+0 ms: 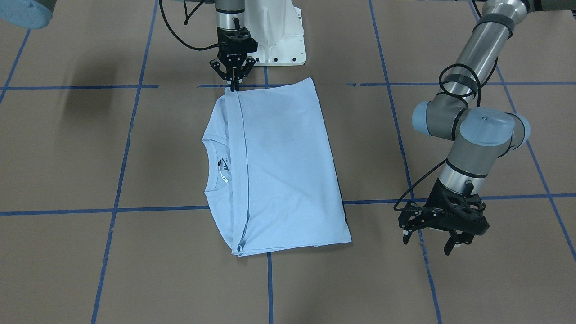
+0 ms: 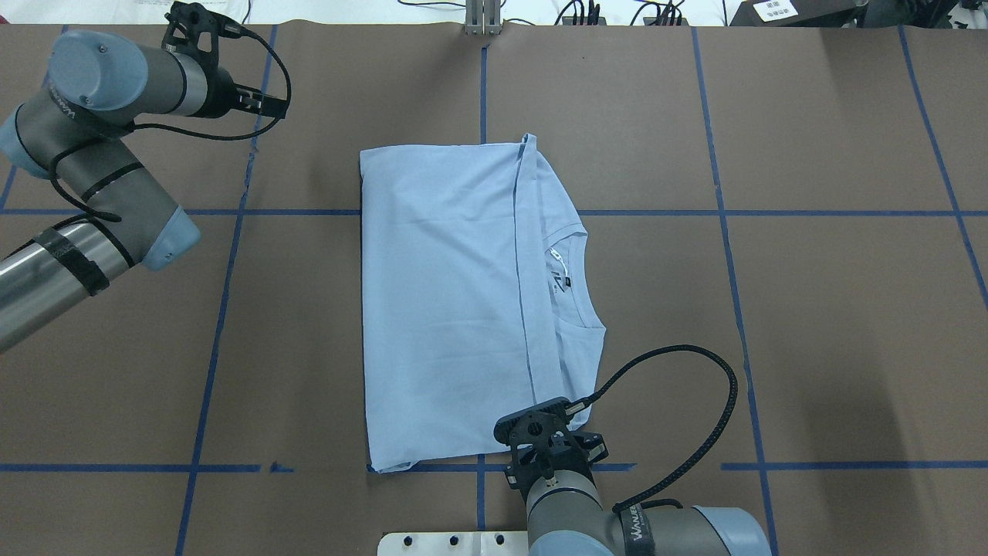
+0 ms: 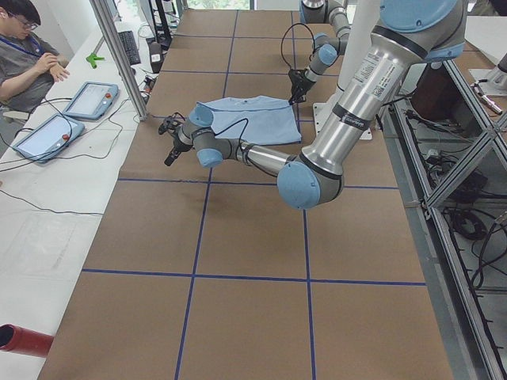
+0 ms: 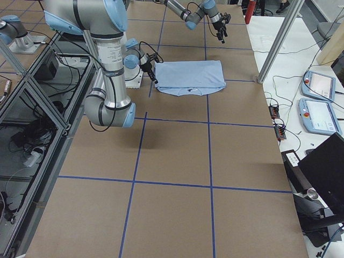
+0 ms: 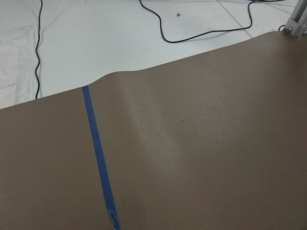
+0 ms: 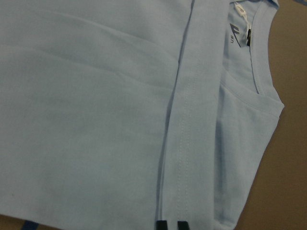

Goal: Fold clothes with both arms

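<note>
Brown paper ruled with blue tape lines (image 2: 725, 212) covers the long table (image 2: 810, 309), and the light blue T-shirt (image 2: 440, 309) lies flat in the middle of it, folded over on itself. The hem band runs as a straight strip across the body just beside the neckline. The collar and the dark neck label (image 2: 561, 276) stay uncovered on the robot's right side of that strip.

The right gripper (image 1: 233, 85) slants down at the shirt's edge nearest the white base (image 1: 279, 40). Its fingers are drawn together onto the end of the hem strip, right at the corner. The right wrist view shows the two black fingertips (image 6: 163, 224) almost touching, with the pale cloth spreading away from them.

The left gripper (image 1: 427, 245) hangs over bare paper on the far left of the table, well apart from the shirt. Its fingers are spread and hold nothing. Its wrist camera sees only brown paper, one tape line and the white bench (image 5: 120, 38) with cables past the paper's edge.

A seated person (image 3: 24, 55) is at the bench beside two tablets (image 3: 91, 100).
</note>
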Controlling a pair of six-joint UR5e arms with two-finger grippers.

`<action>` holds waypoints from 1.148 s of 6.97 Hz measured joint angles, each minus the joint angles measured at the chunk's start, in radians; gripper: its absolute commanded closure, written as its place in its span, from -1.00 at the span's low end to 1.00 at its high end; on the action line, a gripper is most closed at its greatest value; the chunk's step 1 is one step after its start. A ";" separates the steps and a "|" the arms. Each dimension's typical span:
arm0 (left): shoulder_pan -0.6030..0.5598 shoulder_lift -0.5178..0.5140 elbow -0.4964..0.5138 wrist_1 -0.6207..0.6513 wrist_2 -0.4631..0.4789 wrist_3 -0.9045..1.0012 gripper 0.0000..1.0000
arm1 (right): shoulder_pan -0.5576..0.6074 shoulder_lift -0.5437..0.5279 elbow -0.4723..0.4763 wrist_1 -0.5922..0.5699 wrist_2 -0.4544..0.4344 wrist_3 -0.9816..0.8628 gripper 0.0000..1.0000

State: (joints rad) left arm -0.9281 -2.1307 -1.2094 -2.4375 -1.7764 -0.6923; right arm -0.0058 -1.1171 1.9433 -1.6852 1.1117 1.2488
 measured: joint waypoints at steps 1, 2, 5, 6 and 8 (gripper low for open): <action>0.000 0.000 0.000 0.000 0.000 -0.001 -1.00 | 0.002 0.000 0.000 0.000 -0.002 0.005 1.00; 0.000 0.000 0.000 0.000 0.001 -0.001 -1.00 | 0.008 0.000 0.004 0.000 -0.002 0.007 1.00; 0.000 0.000 0.000 0.000 0.000 0.000 -1.00 | 0.056 -0.031 0.061 -0.004 0.022 0.026 1.00; 0.000 0.002 0.000 -0.001 0.000 0.000 -1.00 | 0.061 -0.080 0.086 -0.005 0.029 0.069 1.00; 0.000 0.003 0.001 0.000 0.000 0.000 -1.00 | 0.057 -0.185 0.127 -0.004 0.034 0.234 1.00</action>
State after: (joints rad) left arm -0.9281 -2.1280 -1.2088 -2.4376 -1.7763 -0.6927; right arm 0.0511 -1.3017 2.0706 -1.6894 1.1457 1.4827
